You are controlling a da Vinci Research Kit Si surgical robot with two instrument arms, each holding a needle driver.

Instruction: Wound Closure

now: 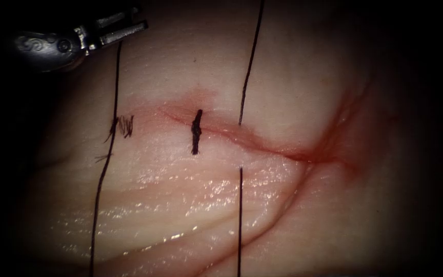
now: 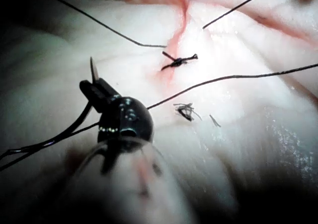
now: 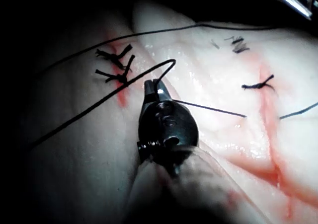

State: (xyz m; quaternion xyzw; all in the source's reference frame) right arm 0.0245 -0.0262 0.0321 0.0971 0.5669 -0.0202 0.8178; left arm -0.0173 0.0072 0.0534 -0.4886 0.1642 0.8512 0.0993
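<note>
Endoscope view: the left tool (image 1: 124, 28) is hovering over the upper left corner of the tissue (image 1: 190, 205), well apart from the cut (image 1: 262, 143). One knotted stitch (image 1: 196, 132) is sitting across the cut's left part, with cut ends of thread (image 1: 124, 125) lying further left. The thread (image 1: 249, 66) is entering the tissue at the cut's far edge, right of the knot, and is reappearing on the near edge; this pass is lying untied, and the cut to its right is gaping, tinged with red fluid (image 1: 329, 154).

Left wrist view: the left tool (image 2: 94, 87) is clenching the needle (image 2: 92, 70) near its pointed end, with the tip protruding beyond the jaws and clear of the tissue; thread (image 2: 49, 143) is trailing from the tool.

Right wrist view: the right tool (image 3: 153, 87) is gripping the thread (image 3: 99, 104), which is looping just beyond its jaws. Two more knotted stitches (image 3: 117, 67) are lying beside it.

By these views, closure is standing partway: at least one more knot and the right stretch are awaiting work.
</note>
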